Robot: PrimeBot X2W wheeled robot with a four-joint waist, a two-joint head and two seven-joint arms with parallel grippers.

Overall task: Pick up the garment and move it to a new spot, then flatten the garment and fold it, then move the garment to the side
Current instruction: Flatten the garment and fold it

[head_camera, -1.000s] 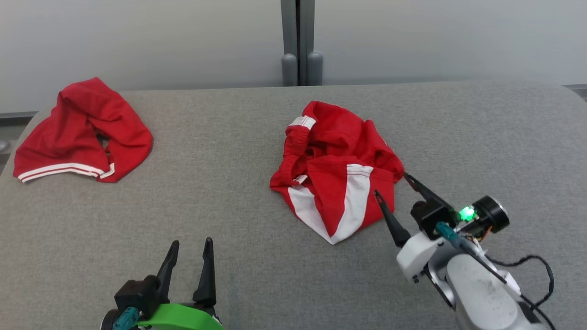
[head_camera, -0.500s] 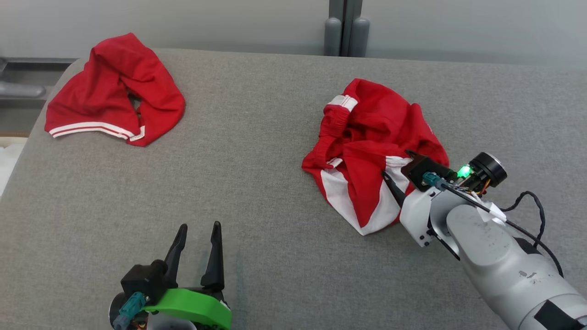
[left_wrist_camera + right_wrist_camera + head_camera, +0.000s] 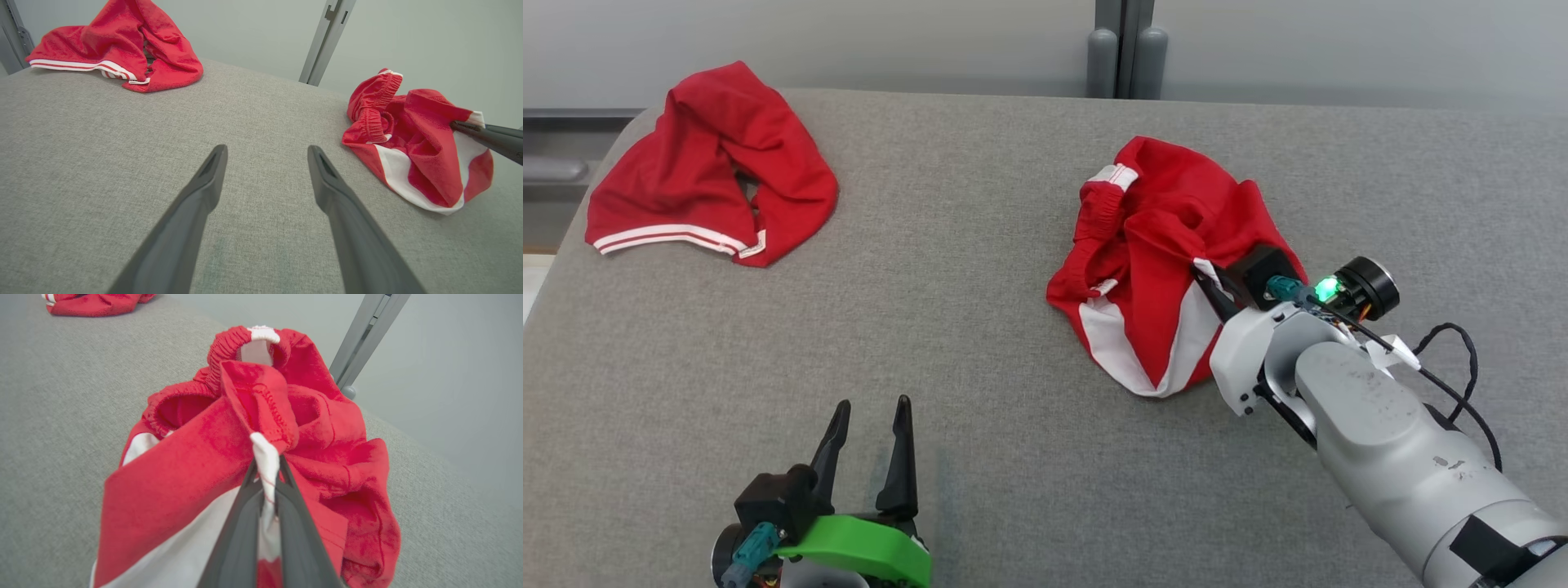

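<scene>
Red-and-white garment (image 3: 1160, 220), crumpled on grey table (image 3: 980, 269) at 3 o'clock, white fold pinched by right gripper (image 3: 1199, 272); left gripper (image 3: 872, 403) spread, 8 o'clock.

light: bright, even | shadows: faint | wrist views: wide-angle bend (edges soft)

- The garment (image 3: 1160, 212): bright red, with broad white panels along its near edge and a small white patch at the gathered band.
- Second garment (image 3: 703, 155): red, trimmed with white-and-red stripes.
- Table (image 3: 964, 310): mottled grey woven cloth.
- Left gripper (image 3: 872, 403): dark grey fingers above a bright green cover (image 3: 858, 549).
- Right gripper (image 3: 267, 461): dark grey fingers; pale grey forearm (image 3: 1380, 416) with a green light (image 3: 1327, 287).
</scene>
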